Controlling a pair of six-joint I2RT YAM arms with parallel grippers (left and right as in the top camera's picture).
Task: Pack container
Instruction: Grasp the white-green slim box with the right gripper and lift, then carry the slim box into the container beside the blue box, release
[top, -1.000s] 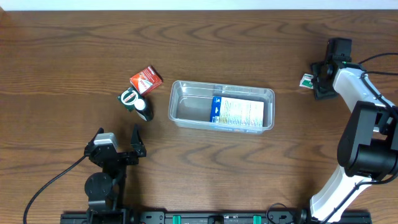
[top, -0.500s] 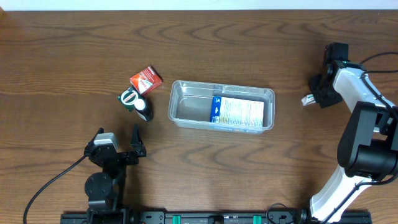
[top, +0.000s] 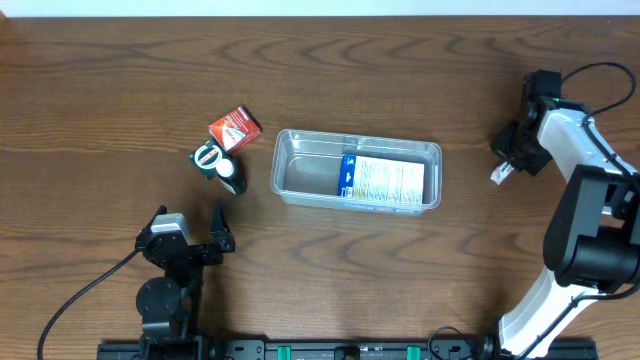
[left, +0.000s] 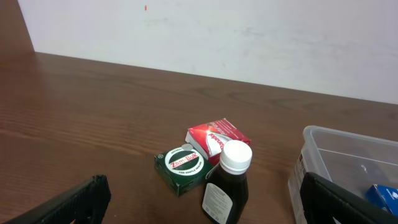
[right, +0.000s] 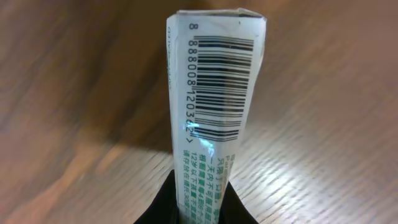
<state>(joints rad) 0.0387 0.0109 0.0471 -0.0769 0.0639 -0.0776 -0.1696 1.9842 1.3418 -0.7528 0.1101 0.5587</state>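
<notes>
Since earlier frame, right end effector (top: 508, 160) shifted down-frame, clamped on barcoded box (right: 211, 93); we judge it held for carry to container (top: 300, 138). Left end effector (top: 192, 222) parked, fingers apart.

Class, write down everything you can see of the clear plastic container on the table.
The container is a shallow, clear plastic tub, rectangular with rounded corners and a raised rim. It sits upright on the wooden table, near the middle, long side running left to right. A flat blue-and-white packet lies inside, filling its right part; the left part is bare. Nothing else touches it; the bottle stands apart to its left.
</notes>
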